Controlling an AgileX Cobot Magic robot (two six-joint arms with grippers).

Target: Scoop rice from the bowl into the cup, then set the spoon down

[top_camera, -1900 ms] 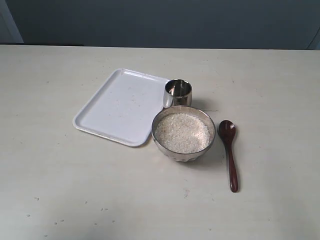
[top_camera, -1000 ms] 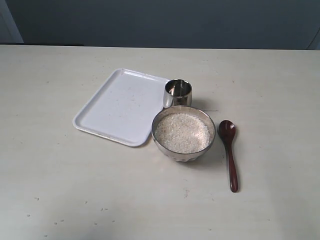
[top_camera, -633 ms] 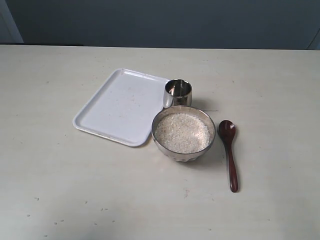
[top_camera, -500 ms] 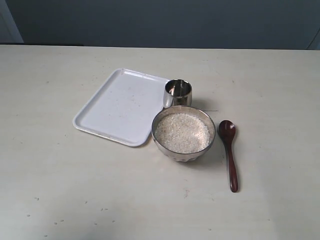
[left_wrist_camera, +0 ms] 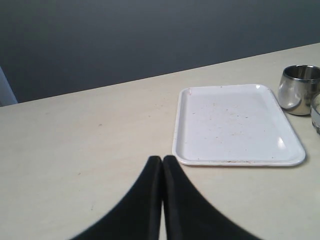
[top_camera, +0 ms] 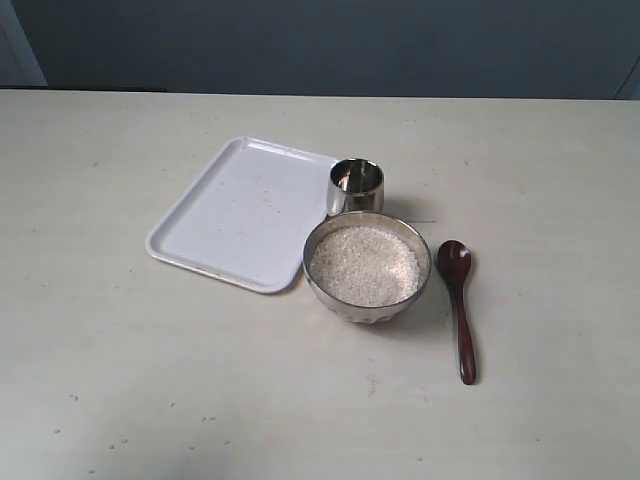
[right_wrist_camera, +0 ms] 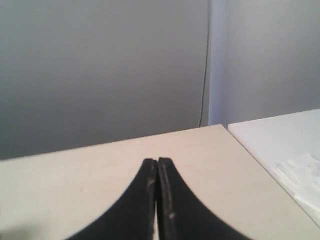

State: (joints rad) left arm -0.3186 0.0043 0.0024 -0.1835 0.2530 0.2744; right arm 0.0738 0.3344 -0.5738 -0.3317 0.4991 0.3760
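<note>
Though not yet begun, to judge by the layout, all steps open: spoon [top_camera: 460,305] flat on the table [top_camera: 150,380] at 3 o'clock of the bowl [top_camera: 365,312], head toward 12, just beside the bowl's wall but apart from it, held by nothing. Rice [top_camera: 364,265] filling the bowl close to the rim. Cup [top_camera: 356,186] upright at 12 o'clock of the bowl, very near it and just beside the tray [top_camera: 235,210]; inside too reflective to tell whether any grains there. To do, then: grasp, scoop, tip, lay down. No arm in the exterior view. Left gripper [left_wrist_camera: 162,162] high over bare table, fingers pressed together on nothing, tray and cup ahead. Right gripper [right_wrist_camera: 157,164] likewise pressed flat together, empty, none of the task's things in its view.
</note>
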